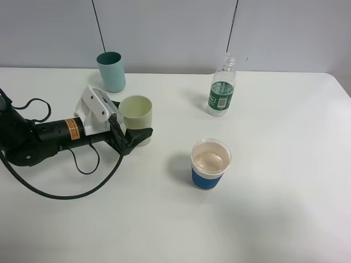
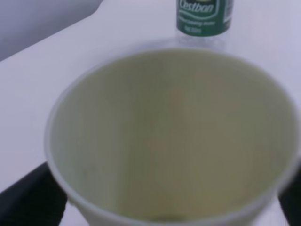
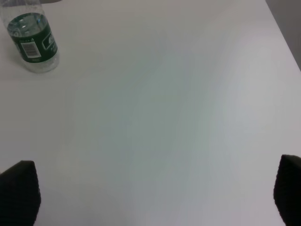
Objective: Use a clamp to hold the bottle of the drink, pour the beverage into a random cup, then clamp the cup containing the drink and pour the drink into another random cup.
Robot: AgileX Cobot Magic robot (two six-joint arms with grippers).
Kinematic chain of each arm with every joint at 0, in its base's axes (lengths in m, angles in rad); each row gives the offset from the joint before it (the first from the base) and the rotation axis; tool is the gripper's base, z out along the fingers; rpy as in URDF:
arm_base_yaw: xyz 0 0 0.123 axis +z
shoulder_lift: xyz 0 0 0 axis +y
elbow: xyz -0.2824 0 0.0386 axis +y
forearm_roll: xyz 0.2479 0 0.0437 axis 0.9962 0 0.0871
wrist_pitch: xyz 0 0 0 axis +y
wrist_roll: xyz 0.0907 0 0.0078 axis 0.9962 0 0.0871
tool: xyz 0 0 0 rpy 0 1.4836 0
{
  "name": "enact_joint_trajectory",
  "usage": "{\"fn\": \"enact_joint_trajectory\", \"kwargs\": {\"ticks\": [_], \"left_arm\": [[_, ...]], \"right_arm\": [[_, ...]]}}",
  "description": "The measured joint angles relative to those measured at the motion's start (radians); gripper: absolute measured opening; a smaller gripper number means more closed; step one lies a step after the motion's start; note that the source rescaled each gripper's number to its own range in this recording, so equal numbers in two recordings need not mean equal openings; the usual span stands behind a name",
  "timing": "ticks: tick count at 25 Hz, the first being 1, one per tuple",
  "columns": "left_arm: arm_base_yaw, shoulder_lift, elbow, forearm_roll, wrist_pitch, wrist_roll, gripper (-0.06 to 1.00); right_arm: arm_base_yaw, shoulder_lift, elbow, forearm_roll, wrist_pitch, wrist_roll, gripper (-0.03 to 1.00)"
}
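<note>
White tabletop (image 1: 285, 219) fills the scene, with a pale grey wall behind it. Left of the middle stands the pale yellow-green cup (image 1: 136, 114), upright and looking empty in the left wrist view – its wide mouth (image 2: 174, 136) takes up nearly all of that picture. The left gripper (image 1: 131, 131) sits around this cup from the left, one dark finger (image 1: 140, 135) along its near side; whether the fingers press the wall or have just let go I cannot tell. Right and nearer stands the blue-banded cup (image 1: 210, 164), holding pale brown liquid (image 1: 210, 160). Far right of the middle stands the bottle (image 1: 222, 87), uncapped, green label (image 2: 204, 16) around it, nearly empty. A teal cup (image 1: 112, 71) stands at the far left, just behind the arm. The right gripper (image 3: 150, 190) hangs over bare table with its fingers spread wide – nothing between them.
</note>
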Motion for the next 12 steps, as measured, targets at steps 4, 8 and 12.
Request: {"fn": "enact_joint_trajectory", "kwargs": {"ticks": [4,8,12], "left_arm": [[0.0,-0.096,0.094,-0.043,0.001,0.0,0.76],[0.0,-0.244,0.195,-0.091,0.001,0.0,0.76],[0.0,-0.454,0.301,-0.163,0.001,-0.022,0.76]], "right_arm": [[0.0,0.0,0.0,0.0,0.0,0.0,1.0],[0.0,0.0,0.0,0.0,0.0,0.0,1.0],[0.0,0.0,0.0,0.0,0.0,0.0,1.0]]}}
